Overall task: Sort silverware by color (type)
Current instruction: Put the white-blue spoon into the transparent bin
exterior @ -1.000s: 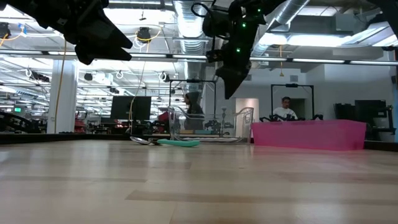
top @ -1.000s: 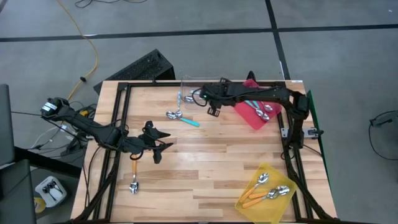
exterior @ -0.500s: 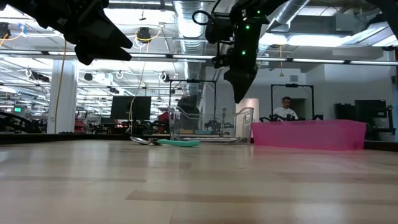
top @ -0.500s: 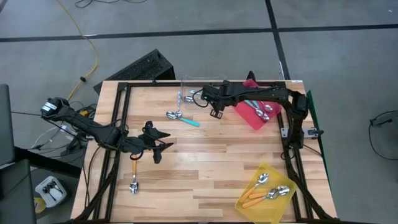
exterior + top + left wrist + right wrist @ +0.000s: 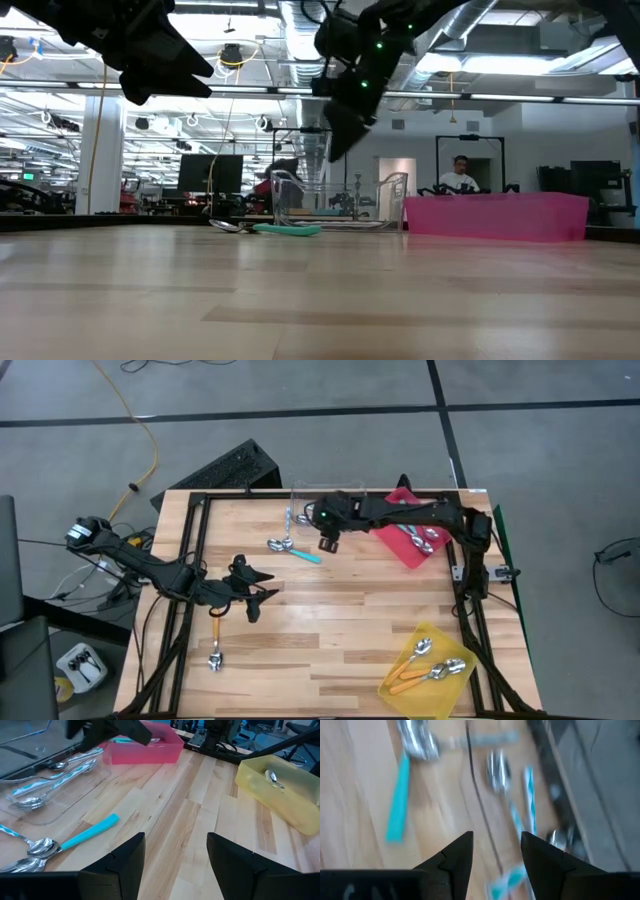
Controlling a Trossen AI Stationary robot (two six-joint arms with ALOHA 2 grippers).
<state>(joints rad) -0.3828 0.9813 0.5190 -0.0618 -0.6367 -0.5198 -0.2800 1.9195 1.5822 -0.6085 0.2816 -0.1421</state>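
A teal-handled spoon (image 5: pixel 298 552) lies flat on the wood beside the clear tray (image 5: pixel 300 493), with a second metal spoon bowl (image 5: pixel 277 544) next to its own. My right gripper (image 5: pixel 325 545) hovers open just right of that spoon, above it (image 5: pixel 397 805). It hangs clear of the table in the low view (image 5: pixel 338 135). An orange-handled spoon (image 5: pixel 215 645) lies near the left front. My left gripper (image 5: pixel 268 595) stands open and off the table just beyond that spoon's handle end, with nothing between its fingers (image 5: pixel 175 862).
The clear tray holds light blue spoons (image 5: pixel 50 777). The red tray (image 5: pixel 404 552) at the far right holds teal spoons. The yellow tray (image 5: pixel 405 682) at the near right holds orange ones. A black frame (image 5: pixel 190 550) borders the table. Bare wood lies in the middle.
My right gripper has shifted slightly toward the table's left edge, staying near the teal spoon by the clear tray. It has also tipped, so its fingers now slant down toward the left. It stays open.
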